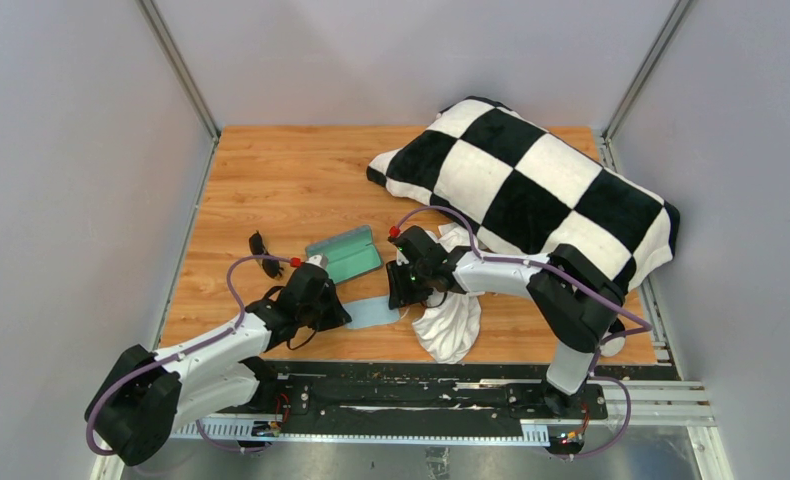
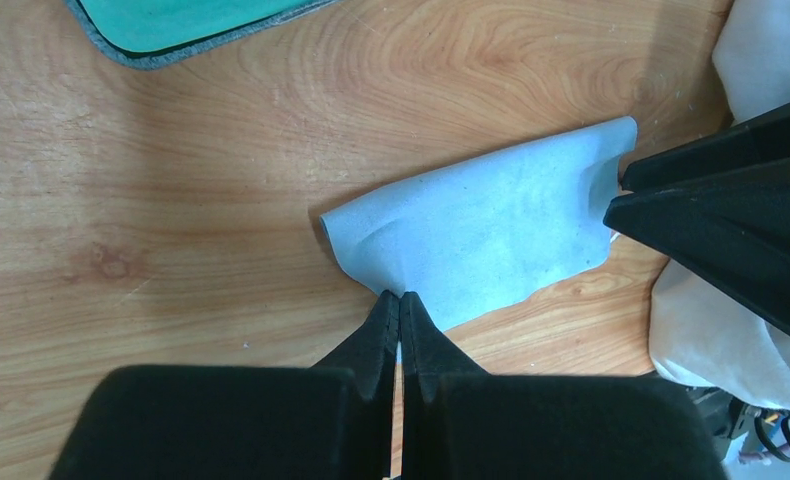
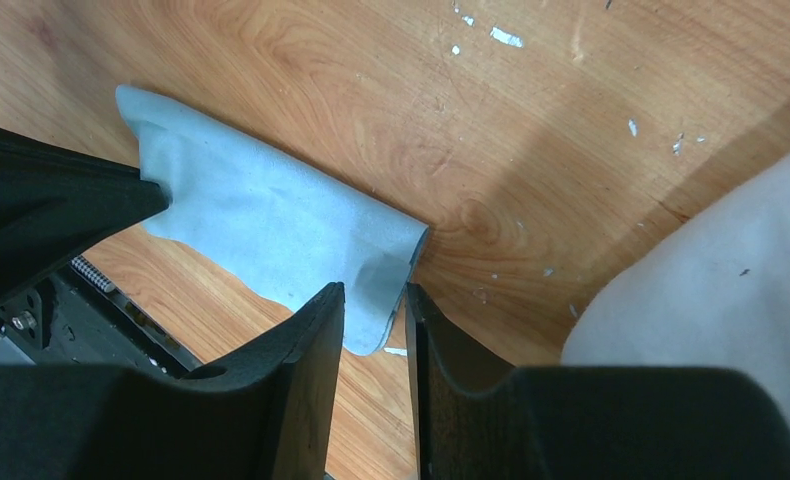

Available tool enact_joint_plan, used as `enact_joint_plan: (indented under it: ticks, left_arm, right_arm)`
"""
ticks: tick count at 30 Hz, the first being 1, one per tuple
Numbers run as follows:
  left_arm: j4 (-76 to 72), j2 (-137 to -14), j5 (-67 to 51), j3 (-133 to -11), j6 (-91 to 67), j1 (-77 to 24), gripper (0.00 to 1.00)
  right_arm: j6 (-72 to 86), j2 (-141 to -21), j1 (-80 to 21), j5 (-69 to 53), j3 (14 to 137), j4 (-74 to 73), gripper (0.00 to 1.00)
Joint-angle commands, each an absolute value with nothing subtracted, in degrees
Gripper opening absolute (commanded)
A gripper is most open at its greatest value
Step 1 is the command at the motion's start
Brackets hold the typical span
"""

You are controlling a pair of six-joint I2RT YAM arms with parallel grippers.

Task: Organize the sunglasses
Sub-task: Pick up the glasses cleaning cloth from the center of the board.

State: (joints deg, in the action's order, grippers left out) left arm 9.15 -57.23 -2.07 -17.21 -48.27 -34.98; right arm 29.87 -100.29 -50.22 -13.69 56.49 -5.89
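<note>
The sunglasses, small, black and thin-framed, lie on the wooden table left of the open case, apart from both grippers. A light-blue cloth lies flat between the two arms. My left gripper is shut, its tips pinching the near edge of the cloth. My right gripper stands open, its fingers either side of the opposite corner of the cloth. The sunglasses show in neither wrist view.
The grey-blue case lies open, mint-green inside up, just behind the cloth. A crumpled white fabric lies right of the cloth under the right arm. A black-and-white checkered pillow fills the back right. The table's front edge is close.
</note>
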Motion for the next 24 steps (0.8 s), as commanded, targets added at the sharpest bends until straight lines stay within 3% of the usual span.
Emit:
enact_joint_plan:
  ticks: [1,10,24]
  left_arm:
    - [8.7,-56.4,-2.8,-16.1,-47.9,-35.4,0.0]
    - [8.3,-56.4,-3.2,-16.0,-47.9,-35.4,0.0]
    - [7.8,-56.5,-3.6,-15.9,-47.9,-35.3,0.0]
  right_arm:
    - [30.5,-102.6,-50.9,-12.8,55.6,-7.7,0.34]
    - [31.0,-103.0,-51.4,-12.9,55.4,-7.0,0.26]
    - [30.9,-104.0,-52.1,-12.8,56.1,-7.0,0.24]
